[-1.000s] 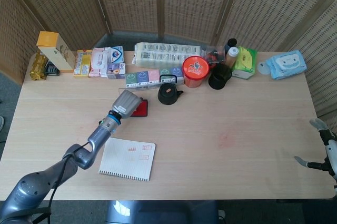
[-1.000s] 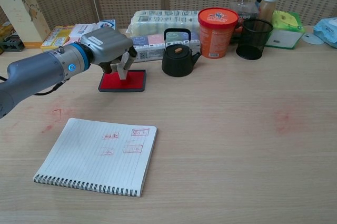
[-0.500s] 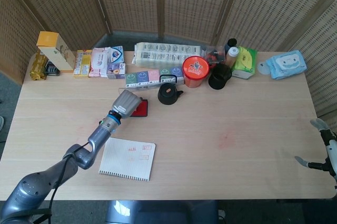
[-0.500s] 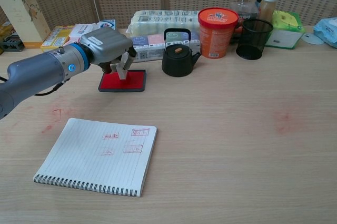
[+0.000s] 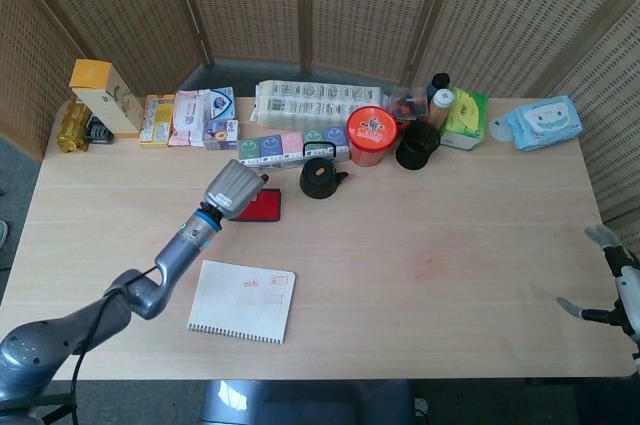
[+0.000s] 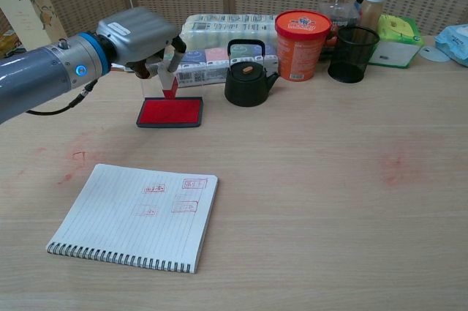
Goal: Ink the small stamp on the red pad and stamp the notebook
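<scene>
Hovering above the red pad (image 6: 170,112), left robot hand (image 6: 143,36) holds small stamp (image 6: 170,85).

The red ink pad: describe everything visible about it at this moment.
The red ink pad is a flat rectangle with a bright red inking surface in a dark, black-looking tray or rim. It lies flat on the wooden table, uncovered, with its clear lid open at the back edge, left of the black kettle and beyond the notebook. The left hand holds the small stamp just above it; nothing visibly touches the pad.
</scene>
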Robot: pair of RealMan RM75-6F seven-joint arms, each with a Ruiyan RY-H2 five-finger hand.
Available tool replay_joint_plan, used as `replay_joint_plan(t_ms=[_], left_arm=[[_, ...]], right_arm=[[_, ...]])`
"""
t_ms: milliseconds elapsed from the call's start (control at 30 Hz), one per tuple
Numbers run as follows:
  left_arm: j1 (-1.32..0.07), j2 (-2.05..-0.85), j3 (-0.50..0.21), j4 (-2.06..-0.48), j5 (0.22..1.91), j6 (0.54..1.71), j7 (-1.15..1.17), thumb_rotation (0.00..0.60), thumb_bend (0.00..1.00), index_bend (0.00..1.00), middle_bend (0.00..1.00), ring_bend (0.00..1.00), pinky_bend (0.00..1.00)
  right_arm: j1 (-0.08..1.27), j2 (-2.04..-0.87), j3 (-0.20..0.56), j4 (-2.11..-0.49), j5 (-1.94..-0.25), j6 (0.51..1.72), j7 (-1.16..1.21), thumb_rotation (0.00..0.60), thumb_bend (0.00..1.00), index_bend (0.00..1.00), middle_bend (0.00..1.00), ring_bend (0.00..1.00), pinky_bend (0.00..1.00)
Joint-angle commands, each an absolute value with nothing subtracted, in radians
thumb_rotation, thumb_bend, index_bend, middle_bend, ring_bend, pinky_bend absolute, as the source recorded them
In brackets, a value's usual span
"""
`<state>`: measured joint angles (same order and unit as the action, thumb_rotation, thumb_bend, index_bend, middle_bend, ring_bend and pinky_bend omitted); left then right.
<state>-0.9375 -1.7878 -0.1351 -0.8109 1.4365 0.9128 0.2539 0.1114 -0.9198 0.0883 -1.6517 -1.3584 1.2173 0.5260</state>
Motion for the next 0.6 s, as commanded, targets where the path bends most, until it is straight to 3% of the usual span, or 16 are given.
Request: replay_joint_plan(t_ms=[33,600], left_arm=[[-0.912,-1.705,-0.125,-0.932,1.455,0.961,0.296,0.6,0.41,0.67,1.0,1.0,1.0],[-0.692,-1.401,0.101,-1.431,1.613,1.167,0.39,0.6,0.41,0.67,1.0,1.0,1.0]], right_arm=[[0.11,-0.919,0.087,-1.654,-1.362,1.221,0.524,0.6,0.13,0.0,0.0,0.0,0.0],[0.107,-0.915,0.081,-1.664,-1.381,1.235,0.525,0.6,0.13,0.0,0.0,0.0,0.0]])
